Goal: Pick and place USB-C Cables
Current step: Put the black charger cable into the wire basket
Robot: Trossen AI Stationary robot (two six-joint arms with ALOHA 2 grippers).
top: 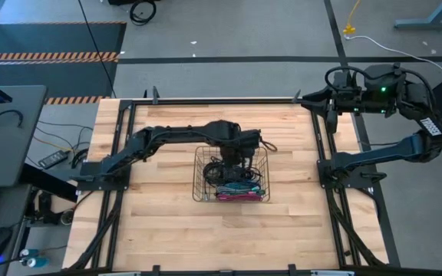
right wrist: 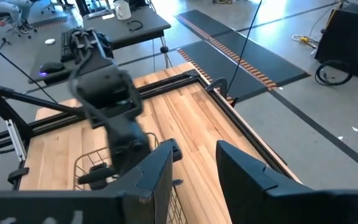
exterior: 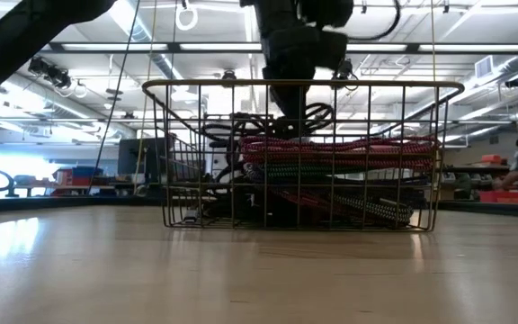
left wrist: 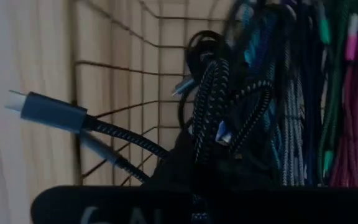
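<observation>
One left pincer [top: 240, 165] down in basket [top: 202, 192]

A large workshop or lab hall is showing here. Exposed ceiling beams [exterior: 241, 49] are running overhead, hazard-striped floor mats [top: 48, 56] are lying around, and desks [right wrist: 114, 25] are standing beyond the wooden table [top: 167, 230].

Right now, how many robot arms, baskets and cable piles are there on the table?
Arms: 2, the left arm and the right arm
Basket: 1
Cable pile: 1, too tangled to count its cables; the left gripper holds a black cable from it
Total: 4
</observation>
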